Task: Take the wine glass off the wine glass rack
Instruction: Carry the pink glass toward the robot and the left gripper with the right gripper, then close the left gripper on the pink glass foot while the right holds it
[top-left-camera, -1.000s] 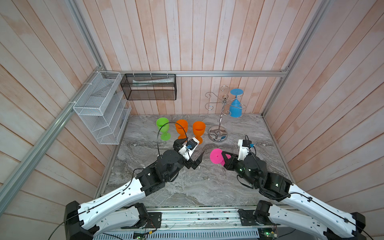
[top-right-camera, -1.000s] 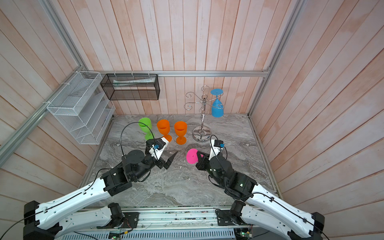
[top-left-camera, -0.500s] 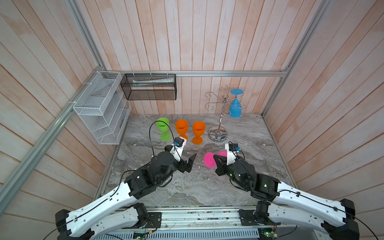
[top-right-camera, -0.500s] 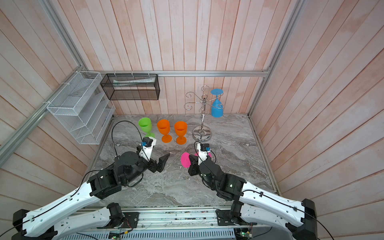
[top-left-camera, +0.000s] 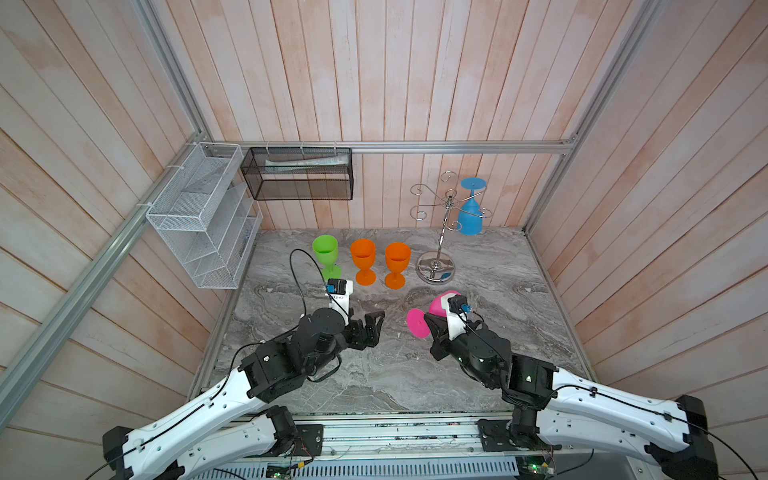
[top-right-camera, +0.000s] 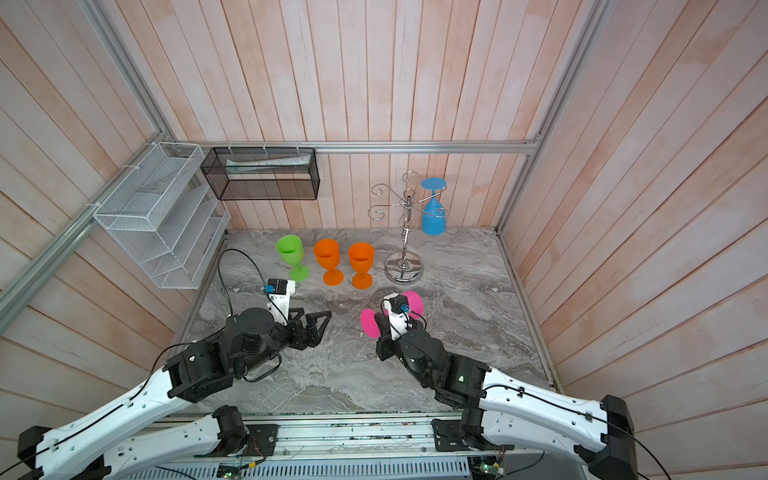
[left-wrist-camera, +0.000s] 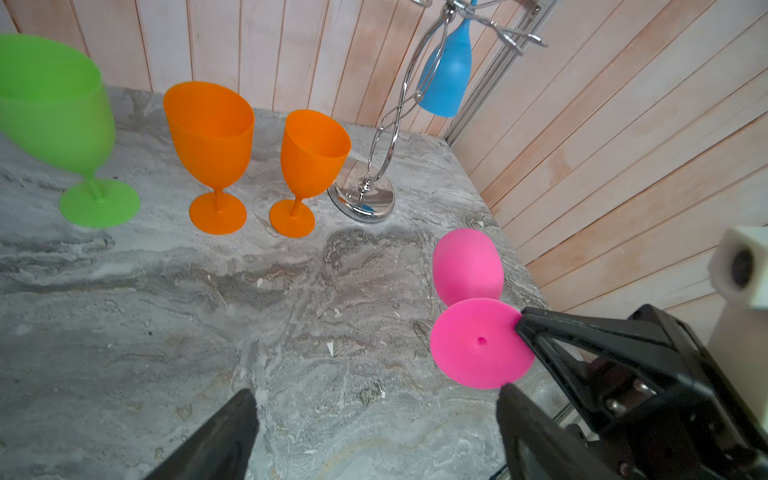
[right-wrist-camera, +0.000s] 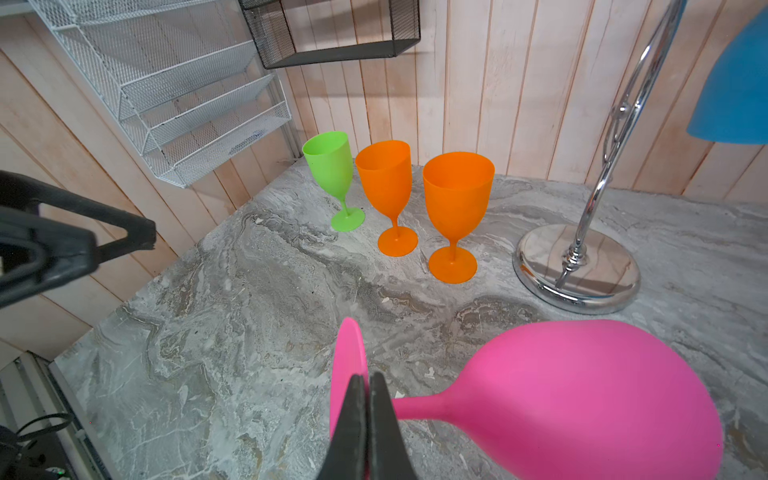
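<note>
A pink wine glass is held on its side well above the marble table, bowl pointing toward the wine glass rack. My right gripper is shut on the edge of its round foot. A blue wine glass hangs upside down from a rack arm. My left gripper is open and empty, a short way left of the pink foot.
A green glass and two orange glasses stand upright in a row left of the rack's base. A white mesh basket and a black mesh basket hang on the walls.
My right gripper has carried the pink glass left and nearer the front. My left gripper has drawn back from the orange glasses toward the front.
</note>
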